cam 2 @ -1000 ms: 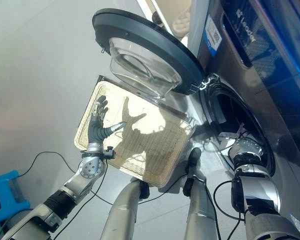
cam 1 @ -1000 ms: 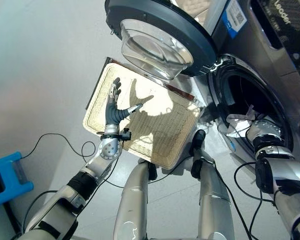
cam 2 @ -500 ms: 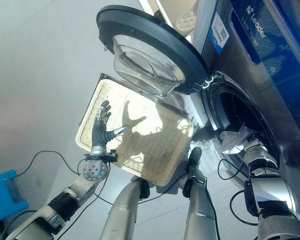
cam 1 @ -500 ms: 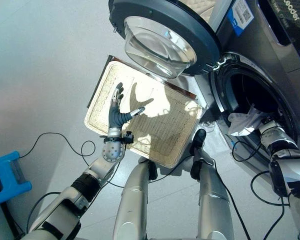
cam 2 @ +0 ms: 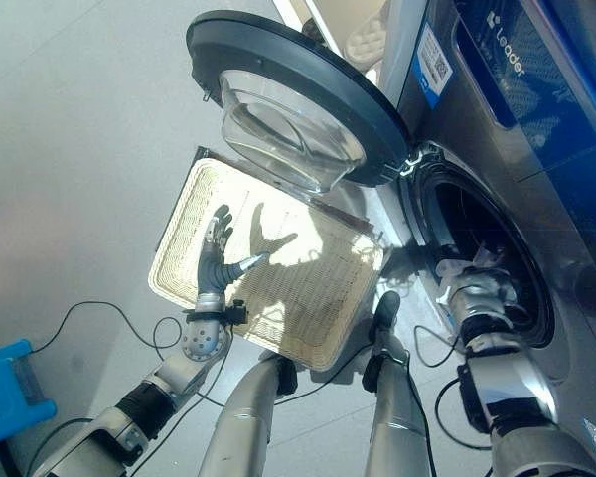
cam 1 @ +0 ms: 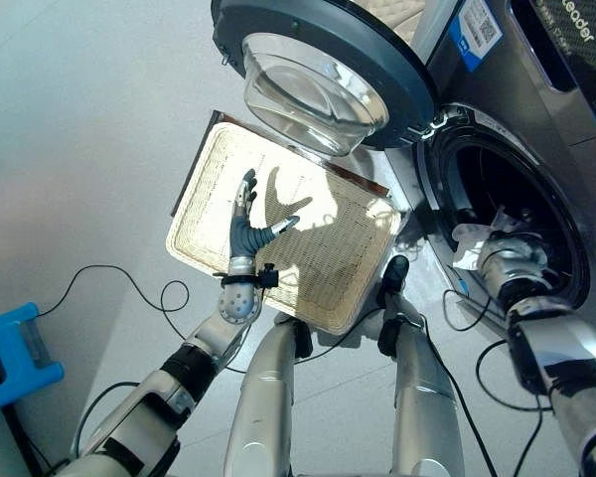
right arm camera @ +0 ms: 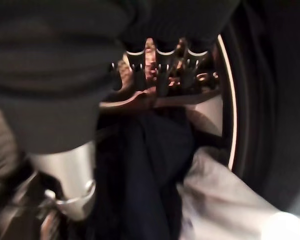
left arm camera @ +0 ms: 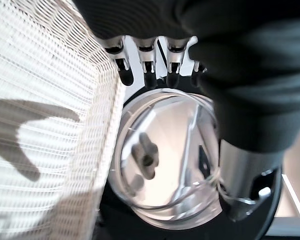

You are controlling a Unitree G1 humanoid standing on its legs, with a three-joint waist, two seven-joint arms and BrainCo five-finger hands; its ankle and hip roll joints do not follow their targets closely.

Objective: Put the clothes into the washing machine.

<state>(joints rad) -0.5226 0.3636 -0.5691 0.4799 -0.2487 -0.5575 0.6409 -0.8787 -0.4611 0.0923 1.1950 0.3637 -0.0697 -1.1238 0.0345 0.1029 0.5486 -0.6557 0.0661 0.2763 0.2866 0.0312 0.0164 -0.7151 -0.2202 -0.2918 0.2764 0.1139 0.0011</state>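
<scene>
Clothes [right arm camera: 155,165] inside drum, just beyond right hand [right arm camera: 160,70]; fingers straight, empty.

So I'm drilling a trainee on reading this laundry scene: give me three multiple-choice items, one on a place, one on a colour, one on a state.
1. Where is the right hand?
A. at the washing machine's drum opening
B. over the basket
C. on the door glass

2. What colour is the step stool on the floor?
A. red
B. blue
C. green

3. How is the washing machine door?
A. shut
B. removed
C. swung open

Answers:
1 A: the right hand sits at the drum opening of the washing machine, by white cloth.
2 B: the step stool is blue.
3 C: the door stands swung out above the woven basket, where the left hand hovers with straight fingers.
</scene>
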